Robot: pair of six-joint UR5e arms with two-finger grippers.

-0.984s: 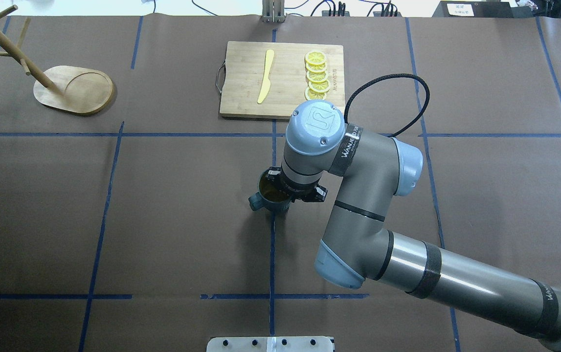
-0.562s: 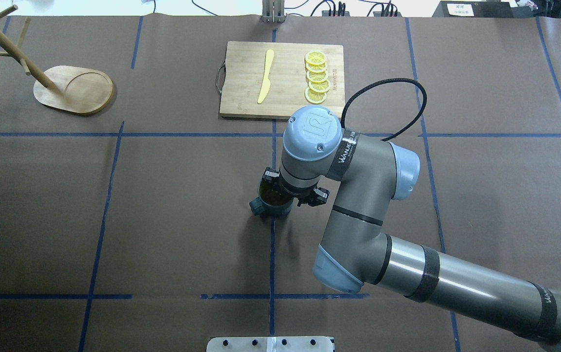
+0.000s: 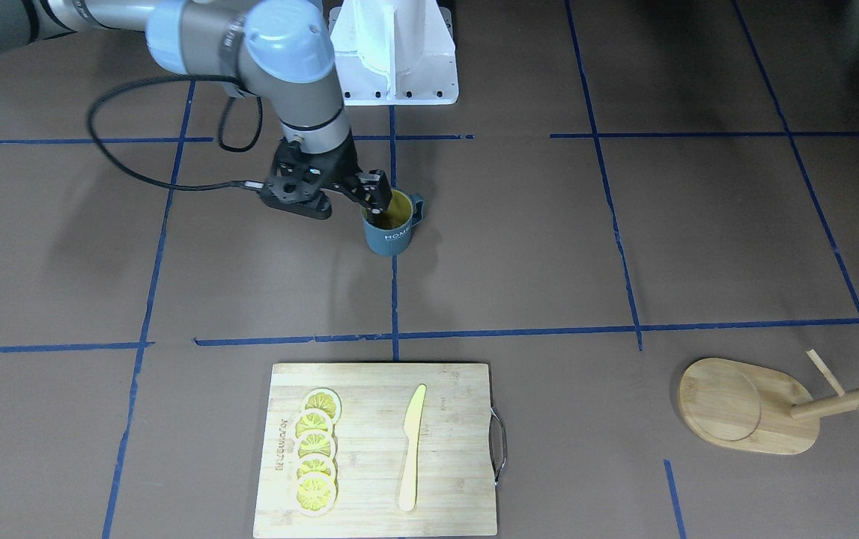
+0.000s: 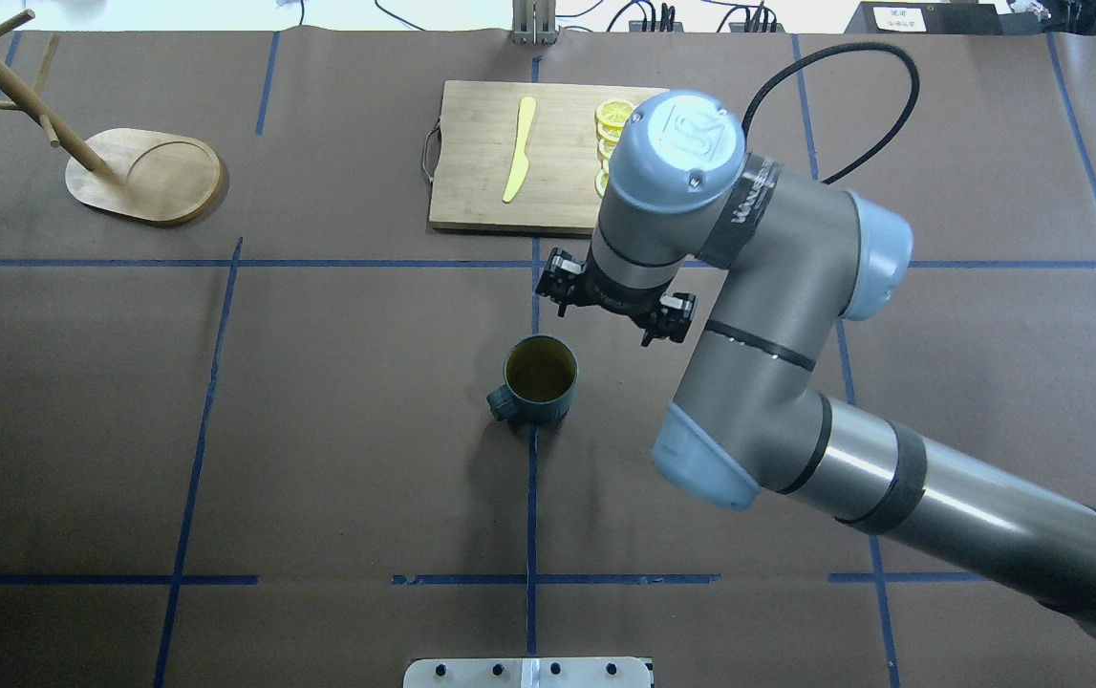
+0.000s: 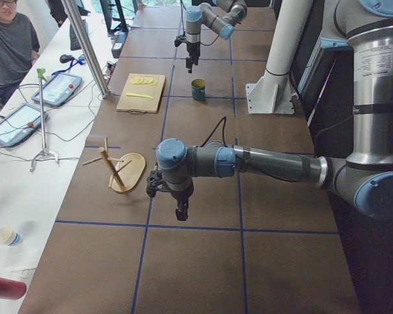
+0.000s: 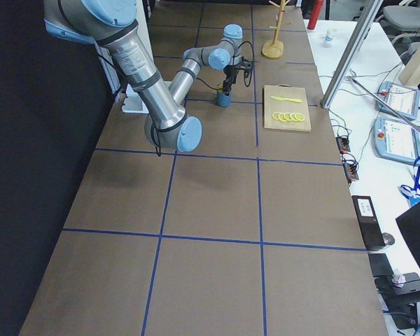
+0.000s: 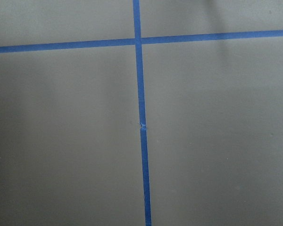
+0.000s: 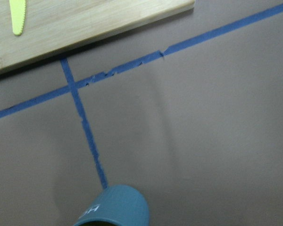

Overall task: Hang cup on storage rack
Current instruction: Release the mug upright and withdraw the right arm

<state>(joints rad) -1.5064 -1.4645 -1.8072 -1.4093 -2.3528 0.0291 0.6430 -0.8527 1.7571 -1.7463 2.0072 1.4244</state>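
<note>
The cup [image 4: 540,380] stands upright on the table near the middle, yellow inside up and handle toward my left. It also shows in the front view [image 3: 392,221] and at the bottom of the right wrist view [image 8: 115,207]. My right gripper [image 4: 616,304] looks open and empty. In the overhead view it is raised and off the cup's far right side. In the front view its fingertips [image 3: 374,203] overlap the cup's rim. The storage rack [image 4: 151,177] stands at the far left. My left gripper [image 5: 180,209] shows only in the left side view, where it looks empty, but I cannot tell whether it is open or closed.
A wooden cutting board [image 4: 509,153] with a yellow knife [image 4: 519,148] and lemon slices [image 3: 314,453] lies at the far middle, just beyond my right wrist. Blue tape lines cross the brown table cover.
My right gripper was at the cup's rim. It has let go, risen and moved toward the cutting board. The cup stays in the same spot.
</note>
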